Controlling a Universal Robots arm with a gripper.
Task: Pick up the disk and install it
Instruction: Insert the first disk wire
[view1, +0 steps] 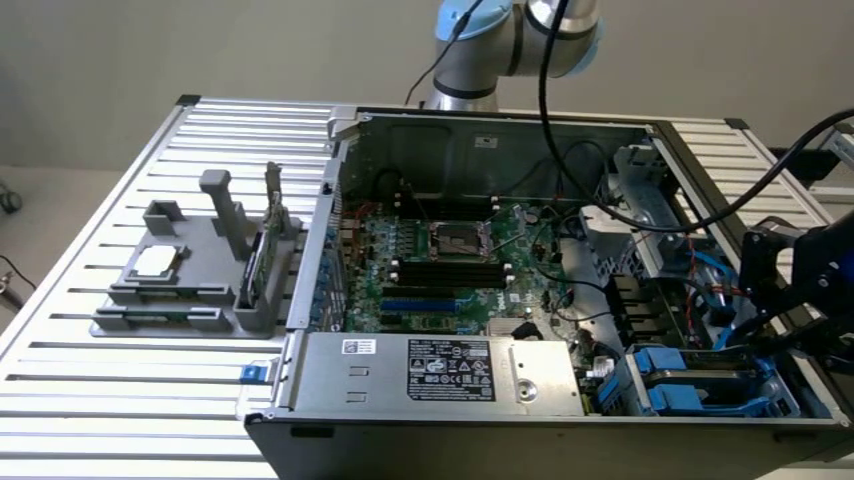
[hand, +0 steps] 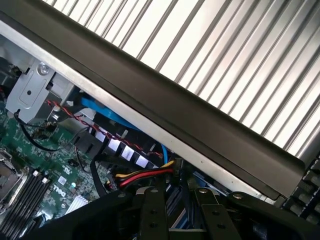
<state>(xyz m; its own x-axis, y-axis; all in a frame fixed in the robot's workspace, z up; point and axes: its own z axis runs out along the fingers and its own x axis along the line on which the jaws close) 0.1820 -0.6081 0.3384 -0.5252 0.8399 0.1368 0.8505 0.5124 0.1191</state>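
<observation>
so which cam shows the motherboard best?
Exterior view: the motherboard is seen nearly whole inside the open case. The wrist view catches just one green corner of the motherboard, at an angle.

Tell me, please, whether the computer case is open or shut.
Open: the computer case has no side cover, and its motherboard lies exposed.

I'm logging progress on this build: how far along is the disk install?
Done: a blue-framed disk lies in the drive bay at the exterior view's lower right. In hand: the gripper hangs over that bay, by the case wall; whether it grips the disk I cannot tell. Left: nothing shows the disk fully seated.
</observation>
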